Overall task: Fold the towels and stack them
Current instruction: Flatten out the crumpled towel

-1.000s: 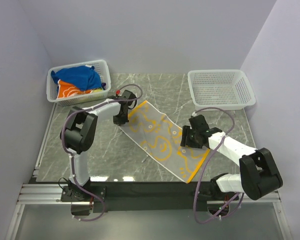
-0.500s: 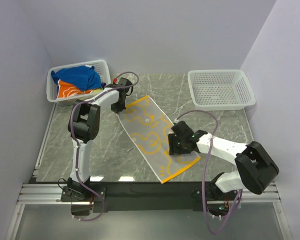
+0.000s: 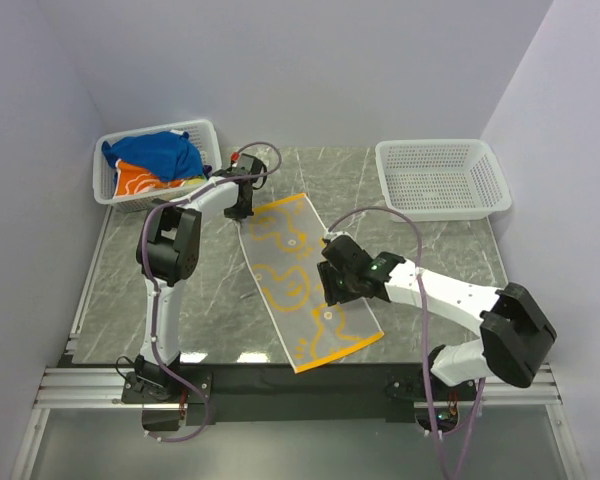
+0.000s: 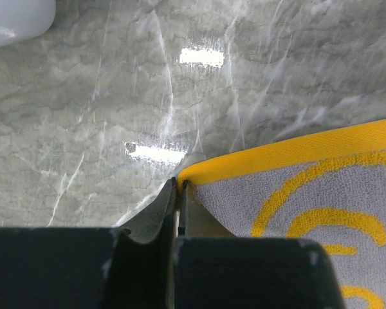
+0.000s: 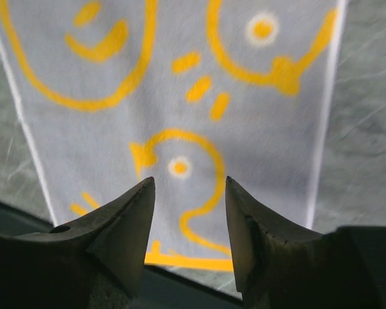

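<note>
Pale lilac walls [image 3: 330,70] close three sides of a grey marble table [image 3: 450,250]. On this table the yellow towel [image 3: 280,265] lies spread flat as one long strip. It runs slantwise from the far left of the middle down toward the near edge, and its near end lies just before the dark front rail. Its face is pale with yellow swirls and it has a yellow border on the short ends (the long sides show a thin white edge in the right wrist view).

At the far corner of the strip is the left gripper [image 3: 242,210]. In the left wrist view its two fingers [image 4: 161,212] are pressed together, and the yellow border of the corner goes in between their tips, so it is clamped on the yellow towel.

Over the middle of the strip, near its right long edge, is the right gripper [image 3: 330,290]. In its own wrist view [image 5: 190,183] the two tips stand apart, with only the patterned cloth below them and nothing between them.

At the far left corner stands a white mesh basket [image 3: 209,148]. It holds a blue towel [image 3: 160,152], and an orange towel [image 3: 138,180] lies partly under it. A second white mesh basket [image 3: 440,178] stands at the far right, well apart from the strip.
</note>
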You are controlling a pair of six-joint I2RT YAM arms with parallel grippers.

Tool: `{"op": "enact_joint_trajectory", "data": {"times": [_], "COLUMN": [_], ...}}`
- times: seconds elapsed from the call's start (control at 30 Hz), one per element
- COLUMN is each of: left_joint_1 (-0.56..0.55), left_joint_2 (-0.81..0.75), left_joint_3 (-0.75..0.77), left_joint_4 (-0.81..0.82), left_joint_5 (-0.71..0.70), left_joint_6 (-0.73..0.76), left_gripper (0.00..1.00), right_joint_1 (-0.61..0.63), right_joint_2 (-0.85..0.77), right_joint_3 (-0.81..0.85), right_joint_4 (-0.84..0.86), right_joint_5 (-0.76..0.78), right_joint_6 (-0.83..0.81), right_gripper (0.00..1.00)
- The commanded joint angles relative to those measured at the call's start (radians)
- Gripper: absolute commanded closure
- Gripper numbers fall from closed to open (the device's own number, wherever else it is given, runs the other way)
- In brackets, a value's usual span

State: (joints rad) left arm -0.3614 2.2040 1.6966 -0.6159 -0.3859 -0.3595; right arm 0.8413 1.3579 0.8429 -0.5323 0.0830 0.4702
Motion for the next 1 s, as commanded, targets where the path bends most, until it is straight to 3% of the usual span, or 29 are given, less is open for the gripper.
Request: {"op": "enact_joint_trajectory", "data": {"times": [0.0,0.3,0.57,0.77,0.97], "left_joint_1": [0.001,0.001,0.001,-0.014,-0.025], "left_joint_2": [-0.043,-0.063,-0.027,-0.02,-0.081], "left_joint_3": [-0.029,-0.022,0.037,0.041,-0.037], "left_joint_4": [0.058,0.067,0.09,0.116,0.16], "left_joint_5": [0.042,0.065,0.119,0.173,0.176], "left_joint_6": [0.016,0.016,0.028,0.051,0.094], "left_gripper": [0.99,0.99,0.99,0.99,0.99], "right_joint_1": [-0.05,-0.077,0.024,0.125,0.029], "right_joint_2": [0.05,0.227,0.155,0.106,0.017], "right_joint_3": [0.028,0.029,-0.119,-0.099,0.05], "right_joint_4": [0.047,0.157,0.149,0.065,-0.012], "right_joint_5": [0.029,-0.055,-0.147,-0.178,-0.085], "right_joint_6": [-0.094,-0.056,0.09,0.128,-0.025], "right_gripper": [0.47,0.55,0.55,0.55,0.53]}}
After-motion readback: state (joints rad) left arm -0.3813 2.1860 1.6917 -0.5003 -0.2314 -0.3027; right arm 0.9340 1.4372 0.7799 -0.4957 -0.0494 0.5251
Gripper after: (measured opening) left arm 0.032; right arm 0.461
